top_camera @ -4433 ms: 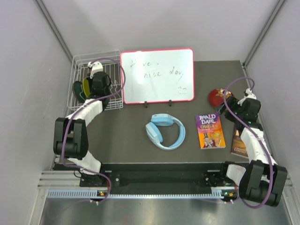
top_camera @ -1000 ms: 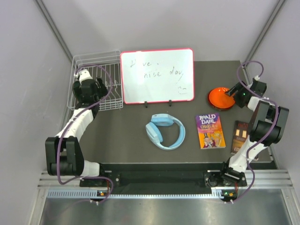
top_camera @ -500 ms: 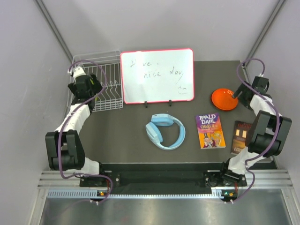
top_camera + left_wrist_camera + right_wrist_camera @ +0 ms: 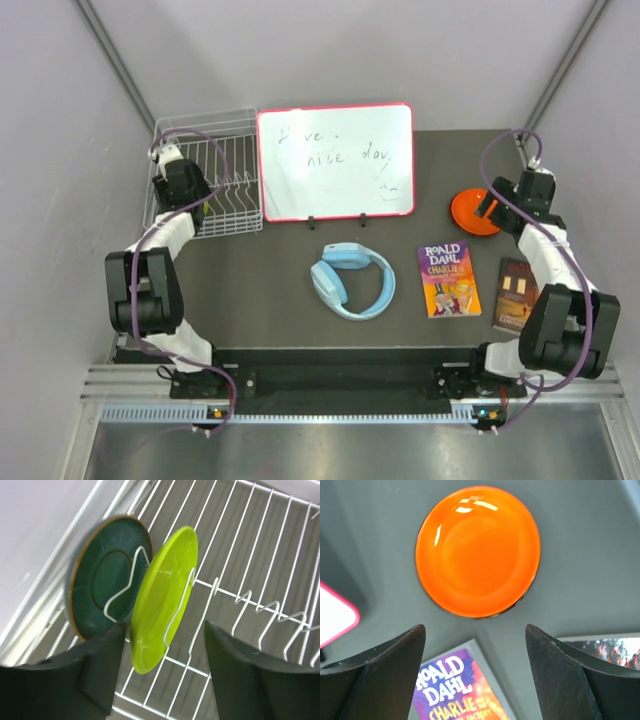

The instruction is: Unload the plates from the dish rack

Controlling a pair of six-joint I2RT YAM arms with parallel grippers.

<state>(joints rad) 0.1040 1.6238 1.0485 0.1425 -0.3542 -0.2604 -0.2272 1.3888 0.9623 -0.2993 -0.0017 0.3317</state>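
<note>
The white wire dish rack (image 4: 225, 170) stands at the table's back left. In the left wrist view two plates stand upright between its tines (image 4: 240, 600): a dark green plate (image 4: 100, 580) against the rack's side and a lime plate (image 4: 165, 595) next to it. My left gripper (image 4: 162, 665) hangs open over them, with the lime plate's lower rim between its fingers, close to the left finger (image 4: 97, 672). In the top view that gripper (image 4: 188, 195) hides both plates. An orange plate (image 4: 477, 550) lies flat on the table. My right gripper (image 4: 476, 670) is open just short of it, empty.
A red-framed whiteboard (image 4: 335, 162) stands beside the rack. Blue headphones (image 4: 352, 280) lie mid-table, a Roald Dahl book (image 4: 448, 278) right of them and a dark book (image 4: 517, 292) under the right arm. Grey walls close both sides.
My left gripper has settled lower over the rack's left side and its jaws have widened. My right gripper shifted a little beside the orange plate, which lies still.
</note>
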